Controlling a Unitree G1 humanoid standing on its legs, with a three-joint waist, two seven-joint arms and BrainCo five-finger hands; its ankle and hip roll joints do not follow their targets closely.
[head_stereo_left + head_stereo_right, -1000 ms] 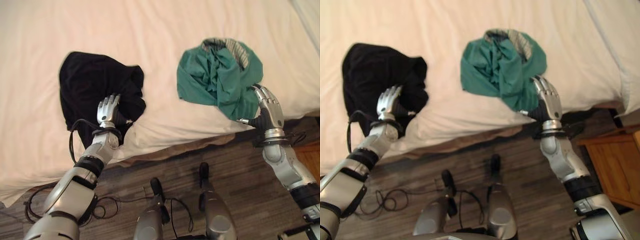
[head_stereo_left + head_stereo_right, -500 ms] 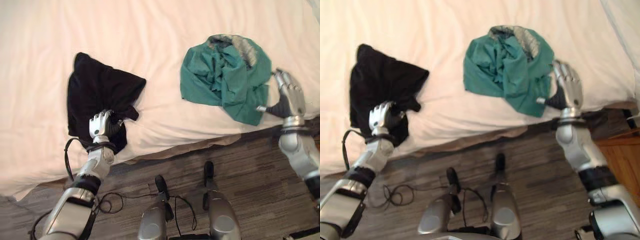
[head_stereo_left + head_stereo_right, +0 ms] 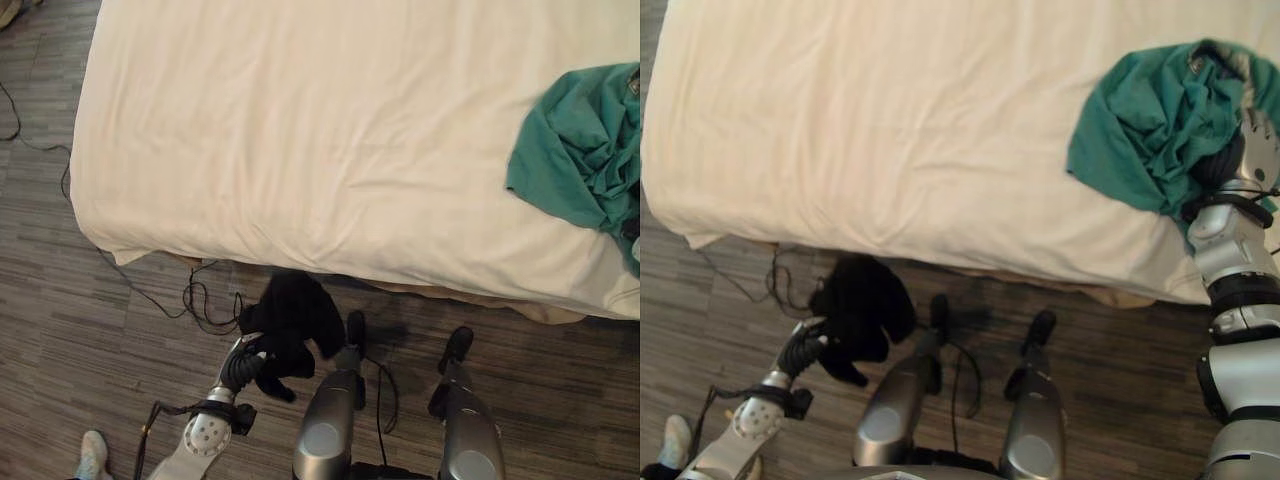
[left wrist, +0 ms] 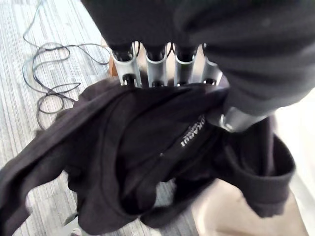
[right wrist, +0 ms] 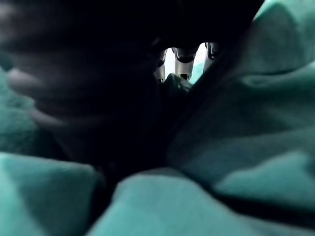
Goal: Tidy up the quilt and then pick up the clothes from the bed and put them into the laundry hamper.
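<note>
A black garment (image 3: 292, 318) hangs bunched over the floor just in front of the bed's near edge. My left hand (image 3: 243, 368) is shut on it from above; in the left wrist view the dark cloth (image 4: 147, 162) drapes across the curled fingers (image 4: 156, 69). A crumpled green garment (image 3: 1150, 130) lies on the cream quilt (image 3: 320, 130) at the bed's right side. My right hand (image 3: 1258, 150) rests against its near right edge, sunk into the folds of green cloth (image 5: 236, 123).
The bed's left corner (image 3: 90, 230) overhangs dark wood flooring (image 3: 60, 330). Thin cables (image 3: 200, 300) trail on the floor by that corner. A person's light shoe (image 3: 92, 455) stands at the lower left, close to my left arm.
The camera has swung left. My left hand has pulled the black garment off the bed and down over the floor. My right hand stays at the green garment.
</note>
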